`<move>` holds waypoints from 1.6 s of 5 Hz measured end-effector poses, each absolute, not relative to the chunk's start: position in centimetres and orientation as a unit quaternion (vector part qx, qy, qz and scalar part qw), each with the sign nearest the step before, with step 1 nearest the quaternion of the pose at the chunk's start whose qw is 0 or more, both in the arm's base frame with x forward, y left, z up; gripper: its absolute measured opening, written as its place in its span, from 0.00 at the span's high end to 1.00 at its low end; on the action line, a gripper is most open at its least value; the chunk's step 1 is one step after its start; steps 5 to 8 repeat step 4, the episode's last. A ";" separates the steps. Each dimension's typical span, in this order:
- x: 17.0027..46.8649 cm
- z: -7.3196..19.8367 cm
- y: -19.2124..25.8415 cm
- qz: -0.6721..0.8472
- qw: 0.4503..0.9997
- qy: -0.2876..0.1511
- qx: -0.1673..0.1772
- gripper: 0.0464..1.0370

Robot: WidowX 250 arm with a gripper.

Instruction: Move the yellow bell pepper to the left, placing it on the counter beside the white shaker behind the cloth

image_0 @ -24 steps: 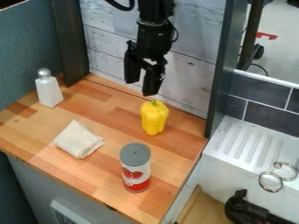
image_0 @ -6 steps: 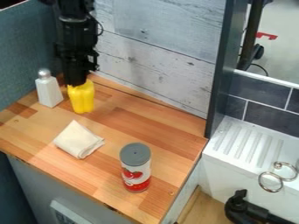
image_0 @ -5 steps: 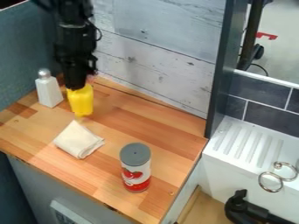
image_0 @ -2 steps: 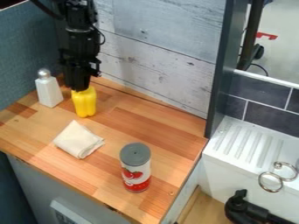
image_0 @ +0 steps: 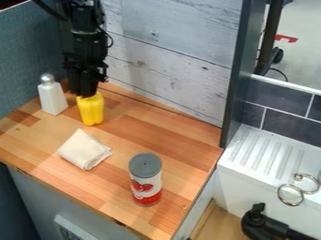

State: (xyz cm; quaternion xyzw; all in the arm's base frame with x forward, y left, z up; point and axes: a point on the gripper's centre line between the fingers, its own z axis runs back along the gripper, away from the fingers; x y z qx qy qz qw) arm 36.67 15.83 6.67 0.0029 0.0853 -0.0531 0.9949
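Since the earliest frame, the gripper (image_0: 83, 94) and the yellow pepper (image_0: 91, 110) have both shifted leftward across the counter (image_0: 160, 126), to just beside the white bottle (image_0: 52, 97); against the latest earlier frame, neither shows any clear change. Now the gripper points down at the pepper's top and hides its stem. Whether it is clamped there or has let go, I cannot tell. Directly below the gripper, the pepper is upright and appears to rest on the wood.

Outward from the gripper, the bottle stands to its left, apart from the pepper. Nearer the camera lies a folded cloth (image_0: 85, 150), almost straight below it; farther that way and to the right, the can (image_0: 145, 180) stands upright. Behind is the pale plank wall (image_0: 169, 56), and well off to the right sits the white sink (image_0: 270, 157).

The step in hand looks like placing or steadying the pepper at this spot. My judgement is that the next move calls for a steady, vertical line: any sideways drift could tip the pepper or nudge the bottle.
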 end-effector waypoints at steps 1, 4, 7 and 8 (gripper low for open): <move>36.6 6.7 15.8 -0.046 0.995 0.085 0.003 0.39; 32.2 11.9 14.4 -0.027 0.998 0.053 0.028 0.04; 32.2 11.9 14.4 -0.027 0.998 0.053 0.028 0.04; 32.2 11.9 14.4 -0.027 0.998 0.053 0.028 0.04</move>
